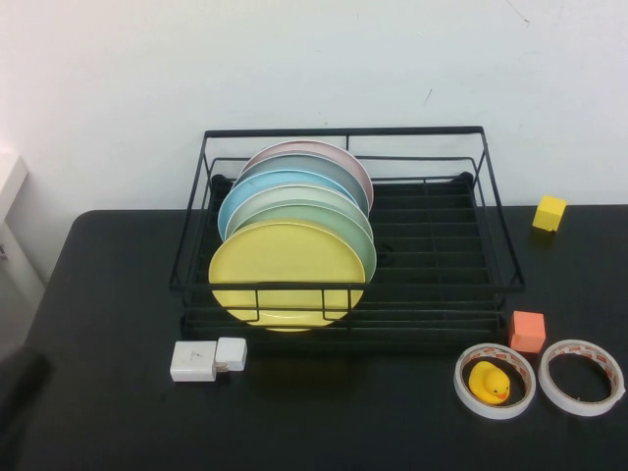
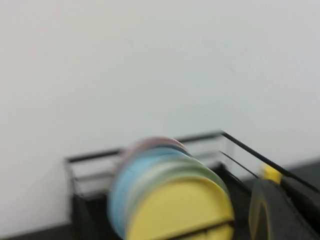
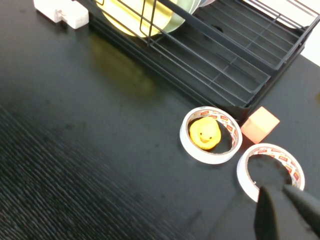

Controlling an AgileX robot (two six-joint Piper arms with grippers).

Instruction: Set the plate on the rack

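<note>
Both grippers, left and right, closed, empty.

Black wire rack (matt table)

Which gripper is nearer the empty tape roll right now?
Right. The right gripper hangs high above the table, on the empty tape roll's side, shut. The left gripper, also shut, is off by the rack's plate end, far across the table.

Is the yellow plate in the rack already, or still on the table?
In the rack: the yellow plate stands on edge at the front of the plate row, inside the black wire rack.
</note>
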